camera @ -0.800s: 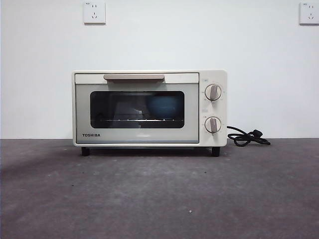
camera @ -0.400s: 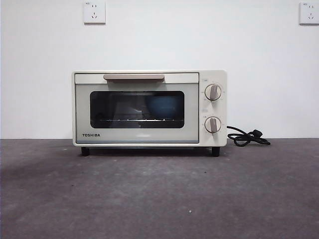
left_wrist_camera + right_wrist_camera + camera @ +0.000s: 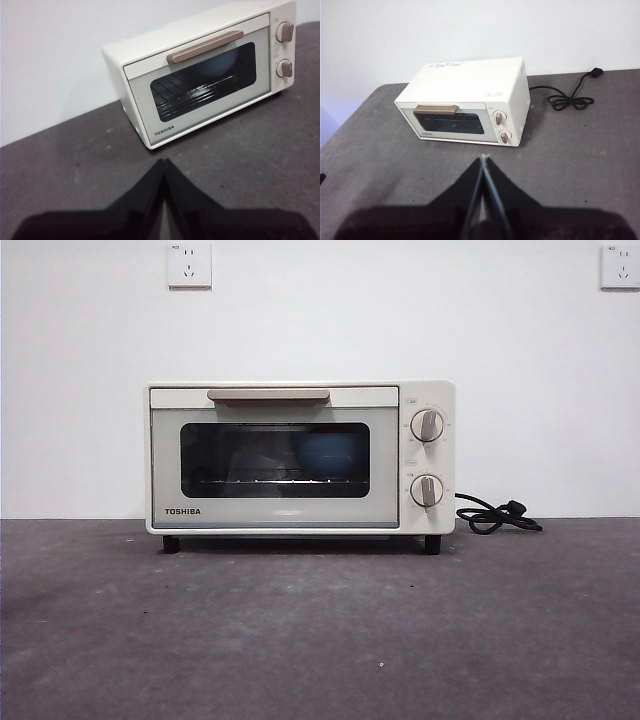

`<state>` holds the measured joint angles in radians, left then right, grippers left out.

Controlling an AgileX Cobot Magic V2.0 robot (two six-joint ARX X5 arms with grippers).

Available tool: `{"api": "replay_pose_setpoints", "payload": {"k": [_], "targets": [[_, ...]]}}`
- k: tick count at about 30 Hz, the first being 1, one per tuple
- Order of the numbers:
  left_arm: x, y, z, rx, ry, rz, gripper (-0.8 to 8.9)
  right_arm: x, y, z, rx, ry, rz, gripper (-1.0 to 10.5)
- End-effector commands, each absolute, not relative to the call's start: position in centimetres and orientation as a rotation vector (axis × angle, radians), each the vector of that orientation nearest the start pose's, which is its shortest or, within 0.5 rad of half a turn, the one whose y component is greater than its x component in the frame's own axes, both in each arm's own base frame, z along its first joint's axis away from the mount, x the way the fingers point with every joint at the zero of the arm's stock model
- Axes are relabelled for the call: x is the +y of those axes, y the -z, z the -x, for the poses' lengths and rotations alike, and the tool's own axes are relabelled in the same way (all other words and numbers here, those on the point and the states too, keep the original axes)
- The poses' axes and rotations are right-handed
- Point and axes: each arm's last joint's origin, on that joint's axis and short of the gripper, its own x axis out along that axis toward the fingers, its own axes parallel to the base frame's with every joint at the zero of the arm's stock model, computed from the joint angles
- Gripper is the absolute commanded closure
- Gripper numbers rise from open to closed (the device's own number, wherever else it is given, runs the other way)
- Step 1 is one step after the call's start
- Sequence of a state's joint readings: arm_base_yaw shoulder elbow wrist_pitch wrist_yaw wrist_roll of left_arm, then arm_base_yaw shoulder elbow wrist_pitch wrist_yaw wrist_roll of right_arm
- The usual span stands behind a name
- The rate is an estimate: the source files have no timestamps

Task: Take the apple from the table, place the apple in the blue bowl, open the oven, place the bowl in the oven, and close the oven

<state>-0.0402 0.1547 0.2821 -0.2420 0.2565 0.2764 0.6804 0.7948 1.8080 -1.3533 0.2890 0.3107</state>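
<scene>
Oven (image 3: 300,458) stands on the bench (image 3: 320,630) with its door closed, the beige handle (image 3: 268,395) across the top of the door and two knobs (image 3: 427,425) at its right side; through the dark glass the blue bowl (image 3: 325,457) shows on the wire rack, toward the right of the chamber; the apple cannot be made out through the glass; the black cord (image 3: 497,515) lies coiled on the bench just right of the oven; the left end effector (image 3: 164,162) hangs above bare bench in front of the oven, jaws pressed together and empty; the right end effector (image 3: 483,159) hangs likewise, farther back, jaws together, holding nothing.
</scene>
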Motion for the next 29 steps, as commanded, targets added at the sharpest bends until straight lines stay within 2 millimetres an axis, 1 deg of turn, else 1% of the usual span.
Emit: {"api": "replay_pose_setpoints", "payload": {"k": [1, 4, 7, 13, 16, 29], "targets": [[-0.9, -20.3, -8.9, 0.091, 0.254, -0.207, 8.16, -0.4, -49.7, -0.9, 0.385, -0.327, -0.133, 9.5], [-0.6, -18.4, -8.9, 0.118, 0.118, -0.118, 8.16, -0.4, -49.7, -0.9, 0.385, -0.328, -0.134, 9.5], [-0.3, -17.1, -9.1, 0.138, 0.036, -0.052, 8.16, -0.4, -49.7, -0.9, 0.385, -0.327, -0.133, 9.5], [-0.3, -15.1, -9.5, 0.194, 0.017, -0.032, 8.16, -0.4, -49.7, -0.9, 0.383, -0.317, -0.132, 9.5], [-0.3, -15.0, -9.6, 0.159, 0.013, 0.005, 8.16, -0.4, -49.7, -0.9, 0.382, -0.314, -0.131, 9.5], [-0.3, -14.9, -9.7, 0.171, 0.013, 0.003, 8.16, -0.4, -49.7, -0.9, 0.382, -0.314, -0.131, 9.5]]}}
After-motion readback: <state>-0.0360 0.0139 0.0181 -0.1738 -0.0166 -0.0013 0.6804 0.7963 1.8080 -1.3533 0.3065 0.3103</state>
